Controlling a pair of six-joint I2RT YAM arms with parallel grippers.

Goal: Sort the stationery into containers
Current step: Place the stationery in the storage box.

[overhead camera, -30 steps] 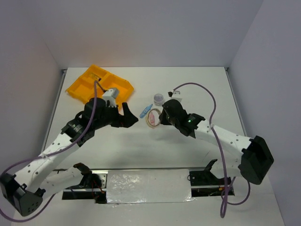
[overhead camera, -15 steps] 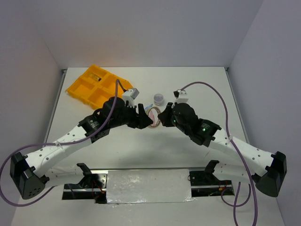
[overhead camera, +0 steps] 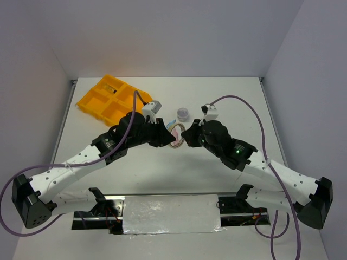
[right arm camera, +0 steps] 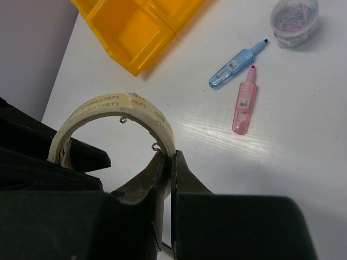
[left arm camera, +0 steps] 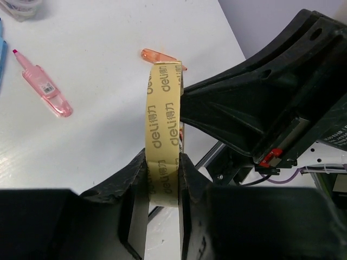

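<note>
Top external view: the tape roll (overhead camera: 175,136) is held off the table over its middle, between the left gripper (overhead camera: 165,135) and the right gripper (overhead camera: 187,135), which meet nose to nose.

Tool state: in the left wrist view, the left fingers (left arm camera: 135,176) press on both flat edges of the band, so that gripper is clenched across the roll's width. In the right wrist view, the right gripper is pinched on the band itself, one finger inside the hoop and one outside. Both are grasping the roll.

Handling, as judged: the roll looks light and fairly stiff. Its wall is thin, so a hard pinch on the wall could bend it, and the outer wrap may be slick. The grip across the width looks the surer one for carrying it.

Containers: the yellow tray (overhead camera: 87,101) sits at the far left corner, well apart from the roll. The compartments seen from the right wrist hold nothing. A small dark mark in the far compartment is too small to identify.

Loose items: the jar (right arm camera: 294,19), a blue marker (right arm camera: 236,62) and a pink marker (right arm camera: 245,100) lie toward the far edge. An orange piece (left arm camera: 160,57) lies behind the roll.
</note>
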